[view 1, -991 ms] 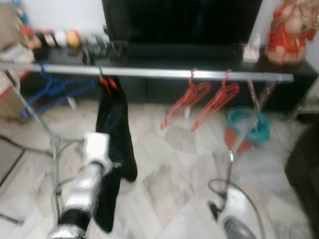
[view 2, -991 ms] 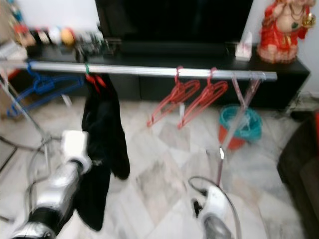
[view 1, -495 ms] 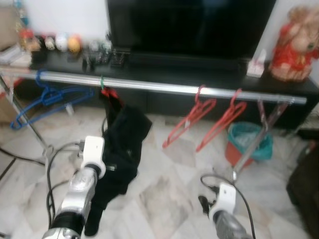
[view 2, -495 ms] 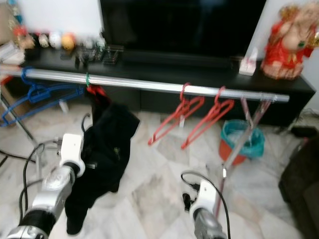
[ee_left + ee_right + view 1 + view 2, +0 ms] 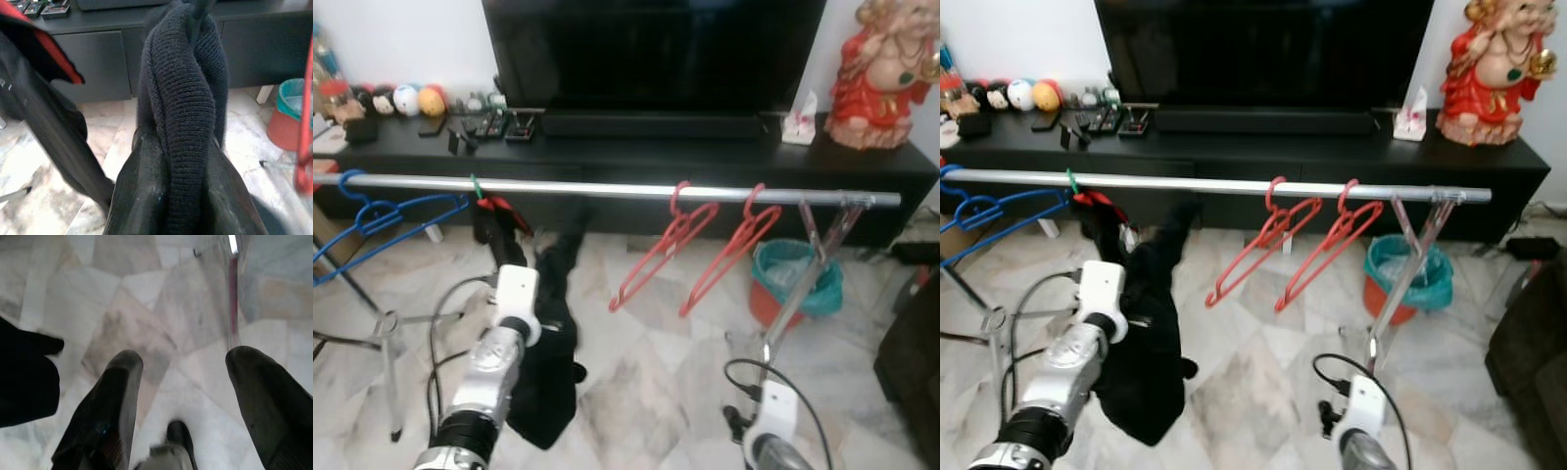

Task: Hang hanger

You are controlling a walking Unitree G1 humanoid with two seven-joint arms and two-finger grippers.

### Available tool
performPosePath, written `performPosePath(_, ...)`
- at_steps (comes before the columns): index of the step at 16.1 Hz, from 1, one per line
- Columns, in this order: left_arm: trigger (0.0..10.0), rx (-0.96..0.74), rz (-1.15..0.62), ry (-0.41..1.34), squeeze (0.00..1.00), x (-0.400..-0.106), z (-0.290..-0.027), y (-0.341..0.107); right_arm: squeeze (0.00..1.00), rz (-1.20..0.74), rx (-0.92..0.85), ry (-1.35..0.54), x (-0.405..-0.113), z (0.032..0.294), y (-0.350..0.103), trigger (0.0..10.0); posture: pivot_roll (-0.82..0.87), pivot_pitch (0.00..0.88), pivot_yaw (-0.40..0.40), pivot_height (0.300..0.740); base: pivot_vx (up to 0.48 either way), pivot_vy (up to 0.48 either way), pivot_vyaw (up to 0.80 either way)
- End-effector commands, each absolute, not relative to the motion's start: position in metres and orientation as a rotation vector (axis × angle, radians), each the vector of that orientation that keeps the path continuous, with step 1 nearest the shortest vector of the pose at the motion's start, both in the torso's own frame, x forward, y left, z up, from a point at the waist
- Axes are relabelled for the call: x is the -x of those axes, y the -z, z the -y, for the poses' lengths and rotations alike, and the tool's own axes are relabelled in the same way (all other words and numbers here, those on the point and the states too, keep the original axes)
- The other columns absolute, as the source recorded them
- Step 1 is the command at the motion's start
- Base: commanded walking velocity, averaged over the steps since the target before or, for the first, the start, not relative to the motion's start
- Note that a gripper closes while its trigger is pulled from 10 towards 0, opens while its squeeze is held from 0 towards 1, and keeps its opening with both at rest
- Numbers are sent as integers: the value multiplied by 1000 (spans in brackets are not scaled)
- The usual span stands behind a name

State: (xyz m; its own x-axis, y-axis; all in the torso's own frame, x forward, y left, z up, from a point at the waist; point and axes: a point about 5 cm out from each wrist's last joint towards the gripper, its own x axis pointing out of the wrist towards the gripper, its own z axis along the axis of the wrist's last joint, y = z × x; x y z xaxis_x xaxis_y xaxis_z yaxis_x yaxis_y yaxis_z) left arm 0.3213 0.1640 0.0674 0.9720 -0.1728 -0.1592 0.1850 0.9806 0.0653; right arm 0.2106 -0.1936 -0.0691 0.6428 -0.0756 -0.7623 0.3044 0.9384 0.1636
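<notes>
An orange-red bucket lined with a teal plastic bag sits on the floor at the right; what is inside is too unclear to tell. It stands behind the slanted leg of a silver metal rail point(image 5: 607, 189) that runs level across the scene.

On the rail hang two thin red hangers point(image 5: 700, 240) right of centre, tilted, and a blue hanger point(image 5: 367, 215) at the far left. Another hanger point(image 5: 494, 206), with a green hook and red shoulders, hangs on the rail left of centre and carries a black garment point(image 5: 543, 333) that droops towards the marble floor point(image 5: 646, 382), pale and veined.

The left gripper point(image 5: 188, 142) is closed on a second black garment, on the task's dark hanger, below the rail; the left wrist view shows what the head views hide, a ribbed knit weave pinched between the two black fingers point(image 5: 142, 196), with a red hanger edge just beside it.

The right gripper point(image 5: 181, 382) hangs low on the right over bare floor, its fingers spread wide and holding nothing. The right wrist view shows the foot of the rail's leg beyond them.

Behind the rail, a long black surface point(image 5: 636, 152) carries a dark television point(image 5: 651, 54), a red figurine point(image 5: 886, 64), a tissue box point(image 5: 797, 127) and small round toys point(image 5: 406, 98).
</notes>
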Motion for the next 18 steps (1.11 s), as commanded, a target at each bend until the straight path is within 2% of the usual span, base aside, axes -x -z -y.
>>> performPosePath(1,10000,-113,-93,163,0,-328,-173,-83,0,-857,-310,192,-211,182,71,10000,-44,0,-5,719,304,0,0)
performPosePath(5,10000,-117,-91,163,0,-328,-173,-83,0,-864,-316,195,-208,184,72,10000,-43,0,-6,719,275,0,0)
performPosePath(18,10000,-126,-97,224,0,-323,-164,-80,0,-891,-324,196,-198,190,77,10000,-42,0,-12,719,0,0,0)
